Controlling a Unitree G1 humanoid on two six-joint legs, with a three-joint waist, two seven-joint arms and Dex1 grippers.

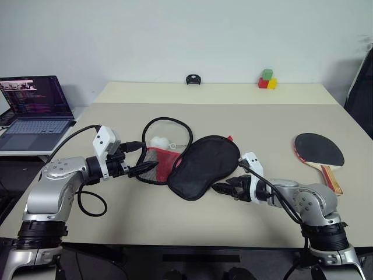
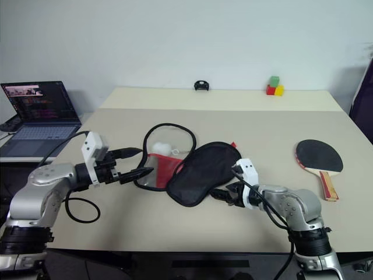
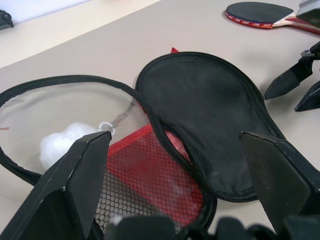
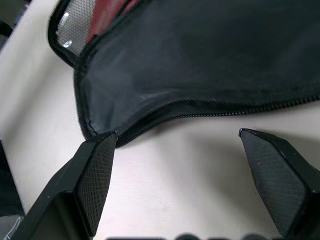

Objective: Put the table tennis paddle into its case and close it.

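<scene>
The case (image 1: pixel 201 166) lies unzipped near the middle of the table (image 1: pixel 233 116), and everything else is placed from it. A laptop (image 1: pixel 32 111) sits open on a lower surface well off to its left; at the far edge of the table beyond it rest a small black object (image 1: pixel 193 79) and, further right, a cluster of green, red and yellow blocks (image 1: pixel 267 80); nothing lies between the case and the table tennis paddle (image 1: pixel 319 153), which rests flat on the table well apart to its right, black rubber up, red edge showing, striped wooden handle pointing toward the near edge.

The case is spread in two halves: a black fabric flap folded over to the right, and to the left a zip-edged loop enclosing a clear panel, a red mesh pocket (image 3: pixel 150 175) and a white pompom (image 1: pixel 159 142) on a ring.

The left gripper (image 1: pixel 143 158) hovers just at the case's left side, fingers spread wide over the mesh pocket, holding nothing; the right gripper (image 1: pixel 224 188) sits just beside the flap's near right edge, fingers likewise apart and empty.
</scene>
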